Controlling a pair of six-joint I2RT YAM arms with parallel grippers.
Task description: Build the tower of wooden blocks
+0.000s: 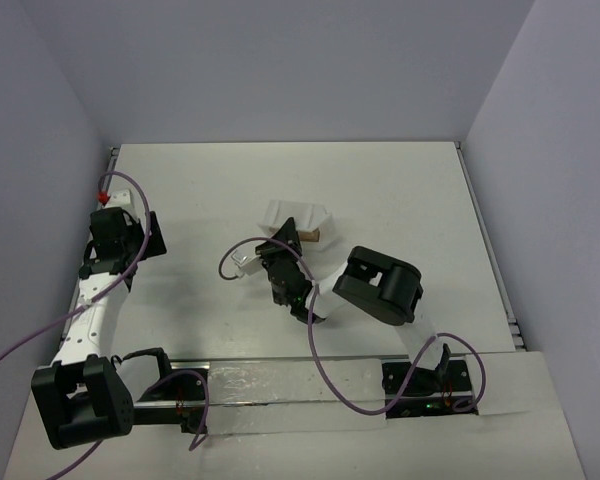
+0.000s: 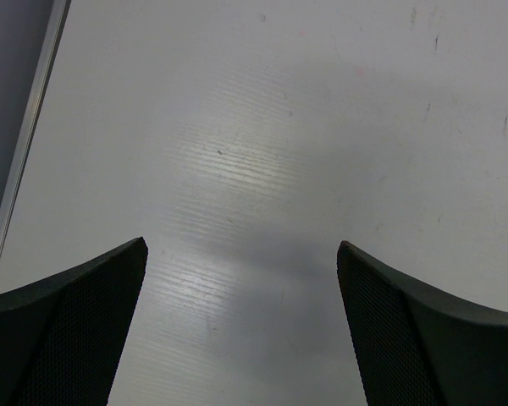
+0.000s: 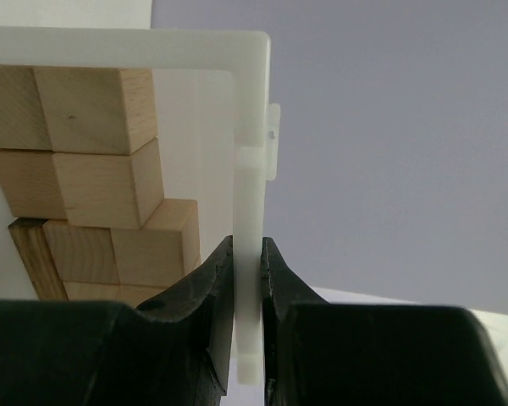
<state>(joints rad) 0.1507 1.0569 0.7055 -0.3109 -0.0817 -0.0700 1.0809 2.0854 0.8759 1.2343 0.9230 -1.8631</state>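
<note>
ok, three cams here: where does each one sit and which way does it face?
Top external: above and behind the arm bases, looking down over the table; shows the left arm and right arm whole.
Left wrist: on the left arm's wrist, facing the table; its open left claw frames the bottom.
Right wrist: on the right arm's wrist, facing along the right claw, shut on the wall of the white tray, wood blocks inside.
Shared: top external and right wrist both show the white tray.

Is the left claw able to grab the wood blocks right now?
Probably not yet. The left claw is open over bare table, far to the side; the wood blocks sit in the white tray that the right claw pinches.
</note>
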